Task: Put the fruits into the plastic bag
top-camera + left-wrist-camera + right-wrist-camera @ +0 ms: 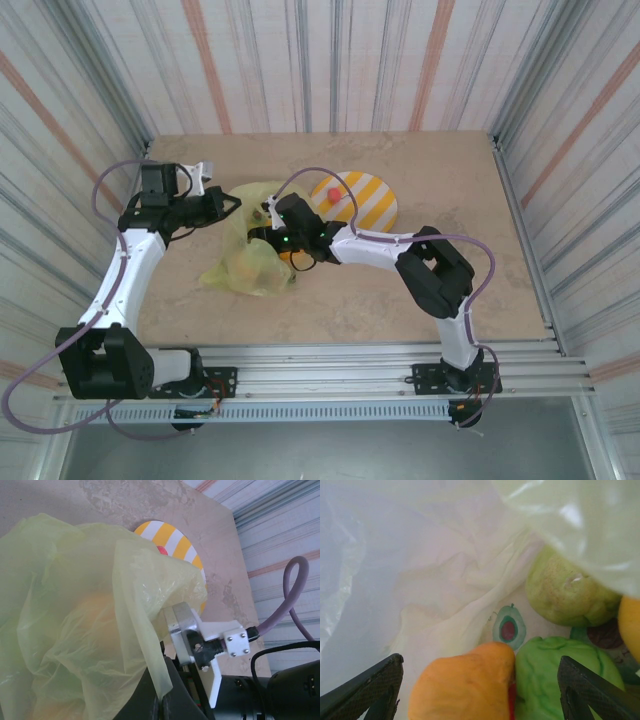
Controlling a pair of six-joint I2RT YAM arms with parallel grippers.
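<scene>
The plastic bag lies crumpled left of centre, its yellow-green film filling the left wrist view. My left gripper is shut on a strip of the bag's edge, pinched between its fingertips. My right gripper reaches into the bag's mouth and stands open. Between its wide-apart fingers, touching neither, lies an orange fruit. Beside it are a green fruit, a yellow-green pear-like fruit and another orange one. A red fruit sits on the striped plate.
The yellow-and-white striped plate lies just right of the bag, the red fruit on its left part. The right arm's white camera mount is close to my left fingers. Striped walls enclose the table on three sides.
</scene>
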